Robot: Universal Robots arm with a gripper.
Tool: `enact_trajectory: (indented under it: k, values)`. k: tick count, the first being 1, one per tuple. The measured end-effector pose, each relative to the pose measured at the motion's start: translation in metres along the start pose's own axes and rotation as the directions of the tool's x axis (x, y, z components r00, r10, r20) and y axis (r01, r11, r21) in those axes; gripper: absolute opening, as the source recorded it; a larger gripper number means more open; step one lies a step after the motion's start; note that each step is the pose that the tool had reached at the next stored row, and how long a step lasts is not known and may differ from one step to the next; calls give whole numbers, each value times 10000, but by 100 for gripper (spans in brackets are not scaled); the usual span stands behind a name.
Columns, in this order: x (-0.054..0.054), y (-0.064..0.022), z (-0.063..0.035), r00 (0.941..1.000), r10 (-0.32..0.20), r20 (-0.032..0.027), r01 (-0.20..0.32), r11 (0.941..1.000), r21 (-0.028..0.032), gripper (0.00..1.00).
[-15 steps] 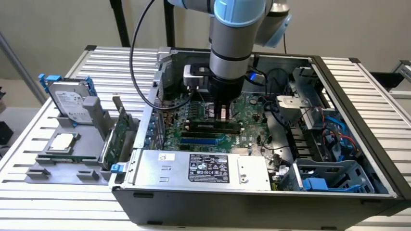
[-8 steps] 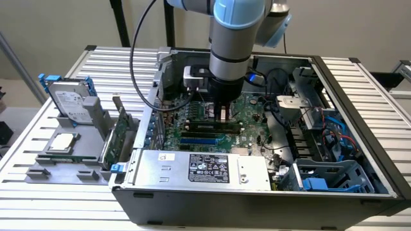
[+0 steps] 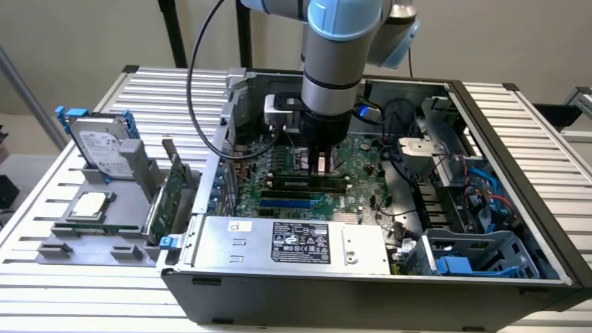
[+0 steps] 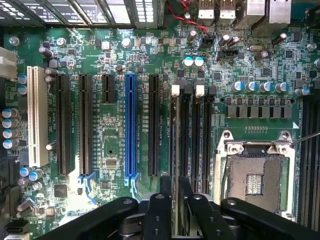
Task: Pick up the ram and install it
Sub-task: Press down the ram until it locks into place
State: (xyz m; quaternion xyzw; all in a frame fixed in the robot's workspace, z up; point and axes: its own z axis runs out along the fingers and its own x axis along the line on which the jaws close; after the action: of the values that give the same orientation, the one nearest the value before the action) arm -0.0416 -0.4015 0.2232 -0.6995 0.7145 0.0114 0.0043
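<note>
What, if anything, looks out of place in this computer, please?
Nothing looks damaged. The CPU socket stands empty, while a square silver chip lies outside the case on the grey tray.

I'm likely working in a robotics lab: an opened computer case (image 3: pixel 370 229) below my gripper on a slatted metal bench (image 3: pixel 536 118) (bare walls behind).

open computer case (image 3: pixel 518 173), blue slot (image 4: pixel 131 125), hard drive (image 3: pixel 100 149)
</note>
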Motion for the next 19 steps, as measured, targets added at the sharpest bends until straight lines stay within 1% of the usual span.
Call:
enact_trajectory:
  k: [3,7,8,9,19]
  values:
    - [-2,1,-104,10000,0,17,0,10000,-3,100]
    - [-4,30,-219,10000,-1,75,1,10000,-5,100]
    - [-4,40,-235,10000,-1,92,1,10000,-4,100]
    - [-4,41,-243,9999,-2,110,2,10000,-5,0]
    - [-4,41,-243,9999,-2,115,2,10000,-5,0]
